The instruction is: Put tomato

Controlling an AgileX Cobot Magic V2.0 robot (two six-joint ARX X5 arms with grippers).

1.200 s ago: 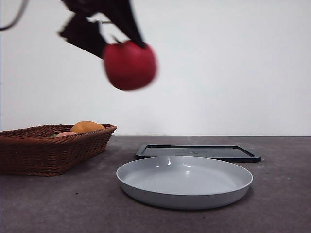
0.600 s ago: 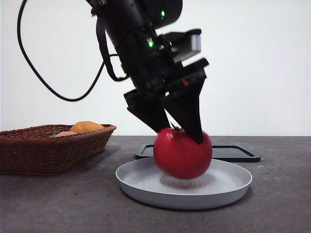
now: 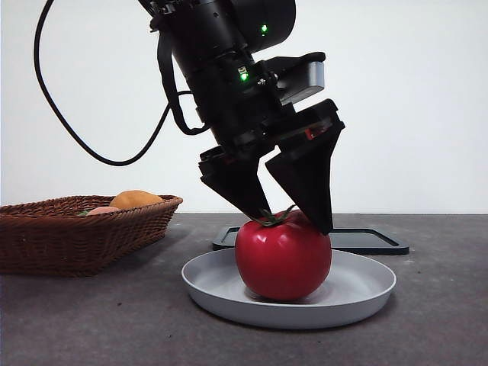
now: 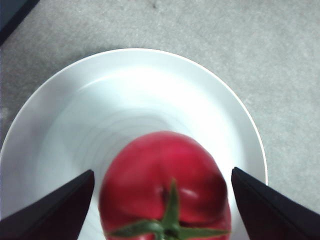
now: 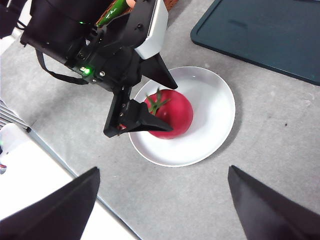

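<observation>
The glossy red tomato (image 3: 282,255) with a green stem rests in the grey-white plate (image 3: 358,293) at the table's middle. My left gripper (image 3: 290,223) stands right over it, jaws open, one on each side of the tomato's top. The left wrist view shows the tomato (image 4: 165,185) on the plate (image 4: 125,90) with a small gap to each jaw. The right wrist view looks down from high up on the tomato (image 5: 170,114), the plate (image 5: 215,105) and the left gripper (image 5: 172,108). My right gripper (image 5: 164,169) is open and empty, far above the table.
A brown wicker basket (image 3: 69,229) stands at the left with an orange fruit (image 3: 136,199) and a pale peach fruit (image 3: 103,210) in it. A flat dark tray (image 3: 366,238) lies behind the plate; it also shows in the right wrist view (image 5: 265,35).
My left gripper carried the tomato from high on the left down to the plate. The tomato now rests on the plate and the jaws have opened off it.
</observation>
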